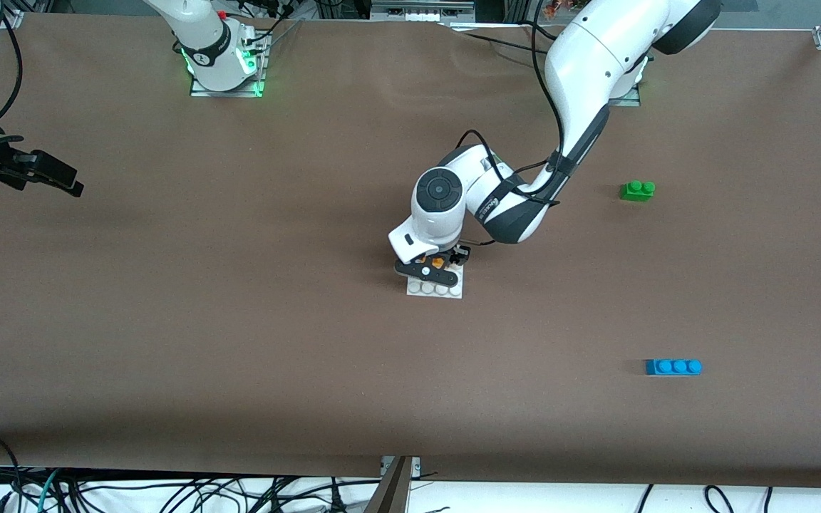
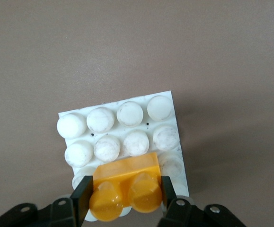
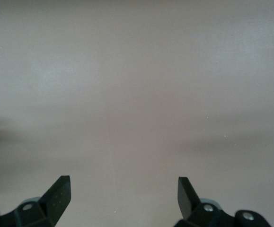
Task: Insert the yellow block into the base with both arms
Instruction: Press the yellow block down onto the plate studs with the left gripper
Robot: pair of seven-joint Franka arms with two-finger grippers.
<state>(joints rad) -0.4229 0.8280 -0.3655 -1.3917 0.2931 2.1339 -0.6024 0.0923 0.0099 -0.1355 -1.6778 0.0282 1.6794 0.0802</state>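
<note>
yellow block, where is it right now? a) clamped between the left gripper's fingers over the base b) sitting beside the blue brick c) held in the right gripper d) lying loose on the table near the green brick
a: the left wrist view shows the yellow block pinched in the left gripper over the base.

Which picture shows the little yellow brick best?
The left wrist view: the small orange-yellow plastic brick is at its bottom centre, pinched in the left tool over the white studded plate. The front view shows only a sliver; the right wrist view shows none.
</note>
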